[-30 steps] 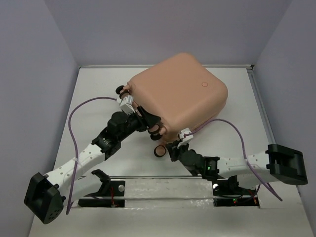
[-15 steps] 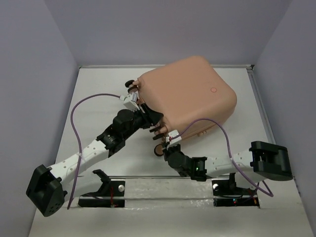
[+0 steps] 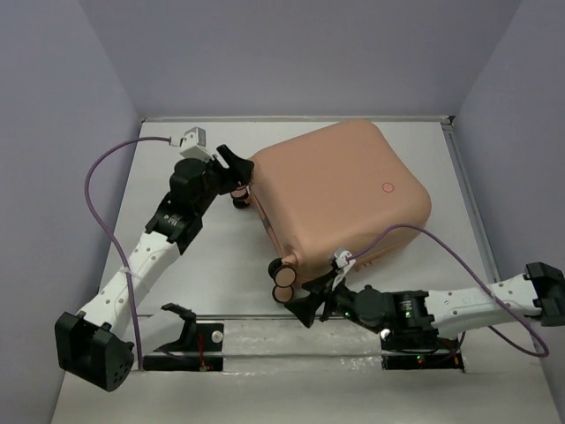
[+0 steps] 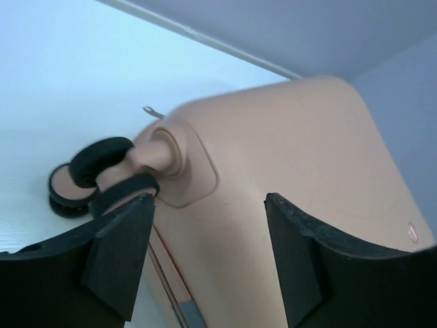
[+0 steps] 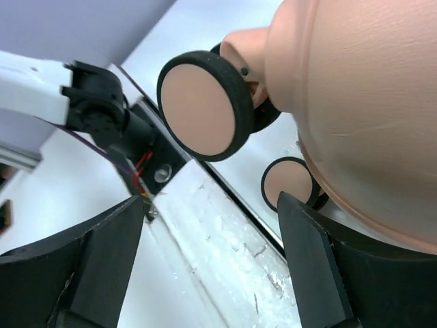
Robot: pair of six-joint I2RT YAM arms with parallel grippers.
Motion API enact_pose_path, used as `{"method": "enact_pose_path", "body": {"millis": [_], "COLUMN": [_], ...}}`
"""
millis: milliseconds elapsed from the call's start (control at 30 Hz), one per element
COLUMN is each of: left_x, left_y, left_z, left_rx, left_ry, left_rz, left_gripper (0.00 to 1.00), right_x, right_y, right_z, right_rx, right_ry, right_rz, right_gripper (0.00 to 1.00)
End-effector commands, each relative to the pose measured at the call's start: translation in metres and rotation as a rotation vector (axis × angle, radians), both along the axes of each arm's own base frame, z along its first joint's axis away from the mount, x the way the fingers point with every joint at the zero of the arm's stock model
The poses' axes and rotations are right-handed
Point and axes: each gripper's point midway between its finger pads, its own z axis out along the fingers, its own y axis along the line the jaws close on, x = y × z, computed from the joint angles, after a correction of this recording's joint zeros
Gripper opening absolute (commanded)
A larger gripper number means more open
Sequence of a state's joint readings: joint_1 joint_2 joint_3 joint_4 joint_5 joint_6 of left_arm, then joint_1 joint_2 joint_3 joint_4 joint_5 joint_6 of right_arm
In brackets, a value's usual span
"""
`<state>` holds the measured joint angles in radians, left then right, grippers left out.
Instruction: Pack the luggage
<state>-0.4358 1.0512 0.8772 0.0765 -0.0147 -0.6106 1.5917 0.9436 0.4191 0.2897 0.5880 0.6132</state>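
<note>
The luggage (image 3: pixel 340 199) lies flat and closed on the table (image 3: pixel 221 256), centre-right in the top view. Its wheeled end faces lower left and its long axis runs toward upper right. The shell is smooth matte peach plastic with rounded corners, and the caster wheels (image 5: pixel 198 102) are black-rimmed pink discs. The left gripper (image 3: pixel 237 163) is spread open at the upper-left wheeled corner. The right gripper (image 3: pixel 311 300) is spread open just beside the lower wheels.

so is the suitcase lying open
No, the suitcase is shut: the top view shows only its closed pink shell, with no black lining visible.
</note>
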Motion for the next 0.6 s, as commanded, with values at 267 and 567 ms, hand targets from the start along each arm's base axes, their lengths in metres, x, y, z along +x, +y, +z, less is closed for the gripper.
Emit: {"method": "enact_pose_path", "body": {"millis": [267, 567], "left_x": [0.014, 0.038], "left_y": [0.083, 0.040], "left_z": [-0.042, -0.039], "left_rx": [0.368, 0.329], "left_ry": [0.065, 0.006], "left_rz": [0.022, -0.213], "left_gripper": [0.88, 0.89], "right_x": [0.006, 0.044], "right_y": [-0.077, -0.131], "right_z": [-0.024, -0.020], "right_rx": [-0.060, -0.153], "right_ry": [0.222, 0.201], "right_rz": [-0.163, -0.489], "right_gripper": [0.84, 0.80]}}
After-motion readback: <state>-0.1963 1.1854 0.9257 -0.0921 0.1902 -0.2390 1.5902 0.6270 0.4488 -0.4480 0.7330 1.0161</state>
